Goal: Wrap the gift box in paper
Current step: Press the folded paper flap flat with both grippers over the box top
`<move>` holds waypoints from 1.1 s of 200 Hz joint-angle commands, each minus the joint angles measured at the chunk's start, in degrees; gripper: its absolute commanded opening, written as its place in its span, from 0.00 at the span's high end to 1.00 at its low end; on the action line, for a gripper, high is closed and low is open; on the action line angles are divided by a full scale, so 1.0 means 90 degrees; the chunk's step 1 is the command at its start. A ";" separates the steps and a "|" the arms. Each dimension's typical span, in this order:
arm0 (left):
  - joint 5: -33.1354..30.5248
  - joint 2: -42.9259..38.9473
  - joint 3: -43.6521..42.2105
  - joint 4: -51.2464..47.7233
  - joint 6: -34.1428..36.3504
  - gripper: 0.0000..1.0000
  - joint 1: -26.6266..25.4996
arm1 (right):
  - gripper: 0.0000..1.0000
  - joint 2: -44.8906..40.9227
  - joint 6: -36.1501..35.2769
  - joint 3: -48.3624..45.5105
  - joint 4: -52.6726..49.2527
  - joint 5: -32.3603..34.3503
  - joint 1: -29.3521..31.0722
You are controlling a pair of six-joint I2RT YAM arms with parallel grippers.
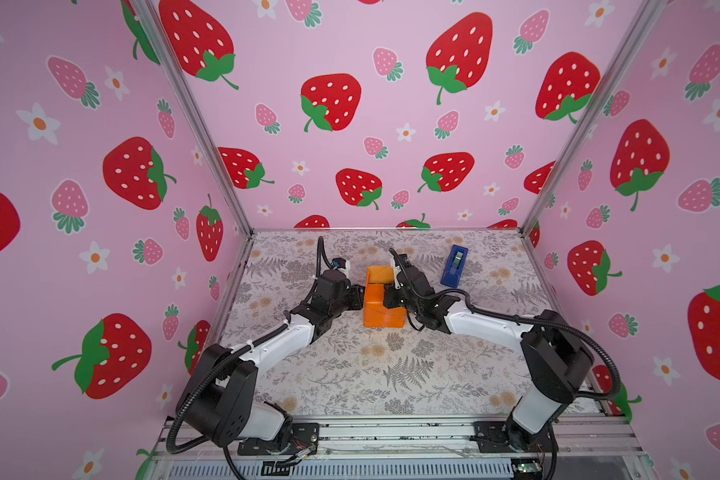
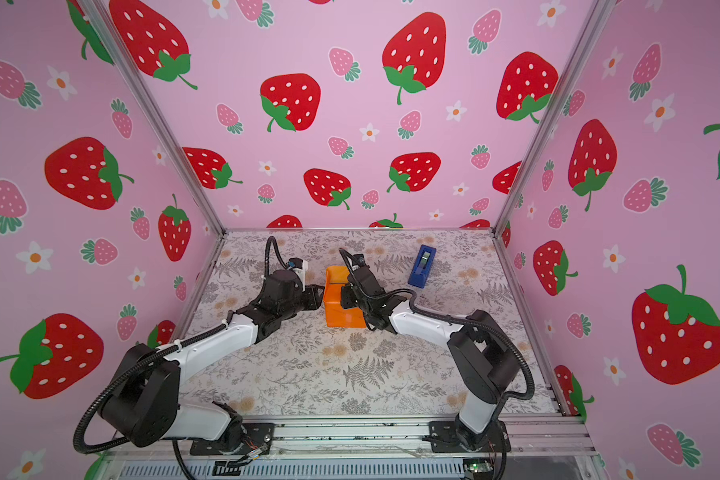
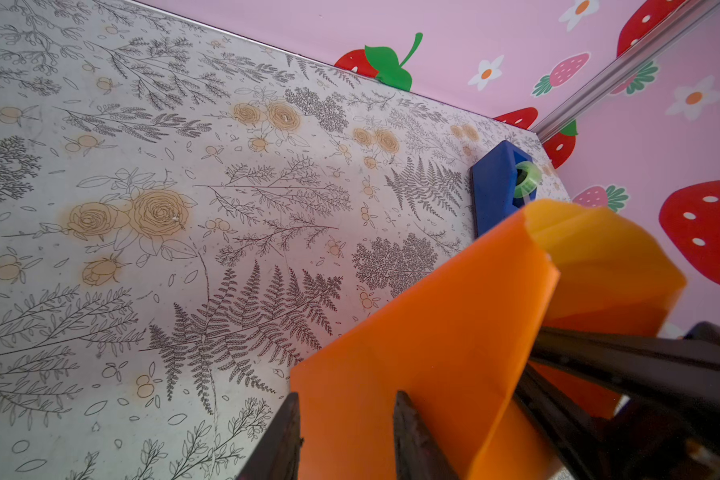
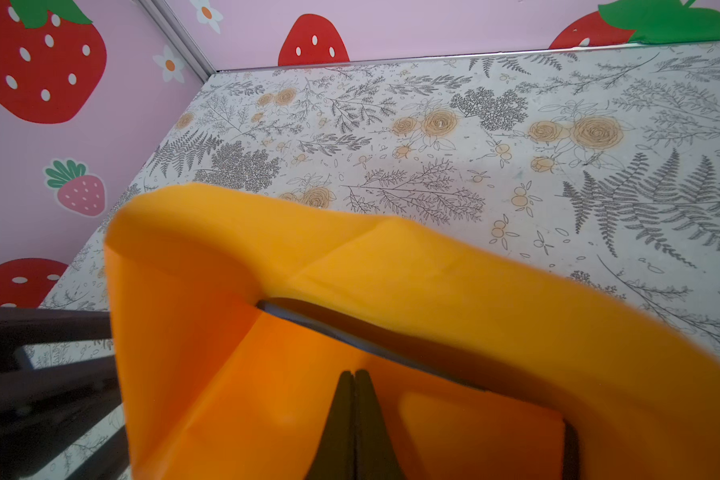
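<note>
Paper (image 1: 381,313) folded up mid-table, grey floral table covering (image 1: 350,376), pink strawberry walls (image 1: 391,120)

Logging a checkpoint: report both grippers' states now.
Left gripper: open, fingers against the plain bright-orange paper sheet.
Right gripper: closed, holding nothing, pressing on that paper.

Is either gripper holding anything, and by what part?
Nothing gripped. Shut right gripper presses bright-orange paper sheet onto slate-blue cardboard gift box; open left gripper touches the paper's side.
</note>
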 commanded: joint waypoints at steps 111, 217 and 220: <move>0.0159 0.0302 0.0172 0.0130 -0.0131 0.59 -0.0124 | 1.00 0.0069 0.0045 0.0095 -0.0408 0.0015 0.0000; 0.0159 0.0464 0.0227 0.0303 -0.0359 0.55 -0.0326 | 1.00 0.0135 0.0075 0.0105 -0.0398 -0.0044 -0.0008; 0.0150 0.0453 0.0230 0.0325 -0.0373 0.55 -0.0327 | 1.00 0.0135 0.0076 0.0104 -0.0393 -0.0042 -0.0008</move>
